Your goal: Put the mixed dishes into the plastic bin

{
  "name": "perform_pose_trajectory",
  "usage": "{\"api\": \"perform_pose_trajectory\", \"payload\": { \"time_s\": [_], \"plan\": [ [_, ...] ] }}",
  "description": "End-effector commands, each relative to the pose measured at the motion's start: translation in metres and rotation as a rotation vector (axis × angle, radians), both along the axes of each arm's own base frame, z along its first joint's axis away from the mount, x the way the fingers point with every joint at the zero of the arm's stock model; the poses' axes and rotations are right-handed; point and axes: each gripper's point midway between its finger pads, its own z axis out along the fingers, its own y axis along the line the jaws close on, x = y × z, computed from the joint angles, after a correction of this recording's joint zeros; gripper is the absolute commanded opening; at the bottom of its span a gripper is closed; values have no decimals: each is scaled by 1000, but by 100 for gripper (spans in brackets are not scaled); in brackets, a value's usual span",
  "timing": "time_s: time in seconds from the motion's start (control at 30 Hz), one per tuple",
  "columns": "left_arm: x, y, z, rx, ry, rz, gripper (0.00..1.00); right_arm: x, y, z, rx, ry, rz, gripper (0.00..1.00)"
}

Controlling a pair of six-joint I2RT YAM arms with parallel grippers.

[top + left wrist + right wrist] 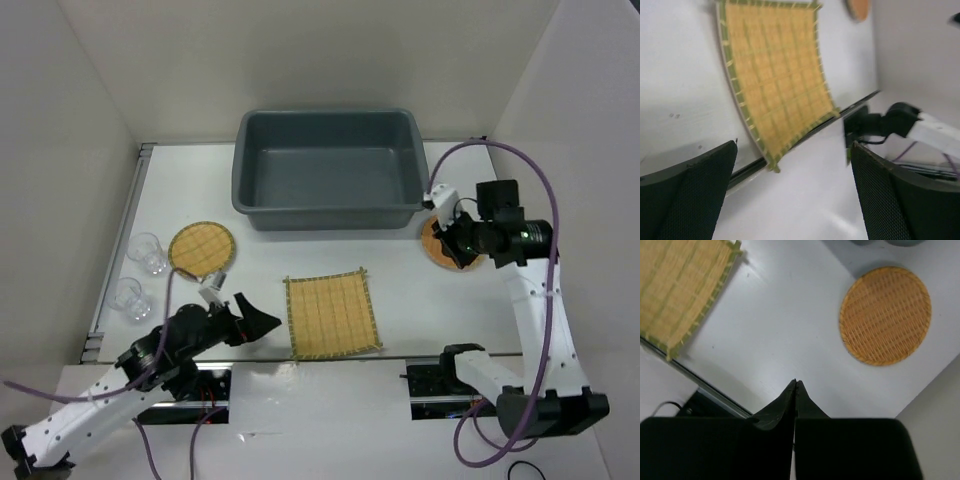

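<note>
The left gripper (262, 312) hangs low over the near edge of the white table (420, 300), left of centre. Its fingers are spread wide apart and hold nothing. In the left wrist view the left gripper (794, 146) frames the near corner of the square yellow grid-patterned mat (777, 75), which lies flat between the two black fingers and beyond them, not touched by either. From above, the mat (331, 315) sits at the middle of the table's near edge, its near side running along that edge. The right gripper (455, 240) hovers by the right edge of the table, just beside the near right corner of the grey plastic bin (325, 212), and partly hides the right woven plate (432, 245) from the overhead camera. The right wrist view shows the right gripper (796, 385) with its fingers pressed together on nothing, while the right woven plate (885, 315) lies flat on the table ahead of the tips and apart from them; a corner of the mat (680, 285) shows at the upper left. The bin stands against the far edge, at the middle. The left woven plate (203, 247) lies flat near the bin's near left corner, on the table. Along the left edge stand a farther clear cup (148, 252) and a nearer clear cup (128, 297), both upright.
</note>
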Motion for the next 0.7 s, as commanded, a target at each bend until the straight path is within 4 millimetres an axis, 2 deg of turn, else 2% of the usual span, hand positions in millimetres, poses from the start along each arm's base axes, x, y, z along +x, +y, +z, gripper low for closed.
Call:
{"api": "perform_pose_trajectory", "payload": {
  "time_s": [0.0, 0.07, 0.1, 0.13, 0.17, 0.2, 0.23, 0.27, 0.3, 0.37, 0.43, 0.53, 0.63, 0.67],
  "plan": [
    [-5, 21, 2, -155, 16, 132, 100, -14, 13, -17, -148, 30, 267, 0],
    [-3, 22, -9, -105, 50, 146, 100, -17, 26, -34, -190, 63, 407, 0],
    [3, 16, -9, -69, 54, 138, 100, -18, 42, -41, -215, 59, 500, 0],
    [6, 13, -5, -39, 26, 118, 100, -22, 49, -55, -244, 89, 555, 0],
    [12, 8, -12, 7, 42, 110, 100, -17, 57, -66, -285, 109, 597, 0],
    [15, 7, -15, 38, 48, 114, 100, -24, 79, -74, -308, 113, 695, 0],
    [20, 3, -8, 52, 31, 102, 100, -27, 92, -82, -305, 127, 728, 0],
    [20, 4, -24, 138, 79, 91, 100, -28, 103, -93, -319, 148, 758, 0],
    [24, 3, -25, 171, 86, 95, 100, -27, 127, -93, -293, 92, 824, 0],
    [32, 0, -29, 253, 136, 113, 100, -13, 153, -87, -246, -16, 840, 0],
    [39, -3, -29, 290, 143, 116, 100, -12, 161, -99, -270, -38, 858, 0],
    [53, -16, -20, 247, 122, 140, 100, -12, 167, -120, -311, -70, 924, 0],
    [55, -23, -26, 239, 147, 137, 100, -23, 173, -140, -291, -36, 967, 0],
    [54, -25, -35, 247, 186, 141, 100, -26, 174, -149, -286, -17, 988, 0]
  ]
}}
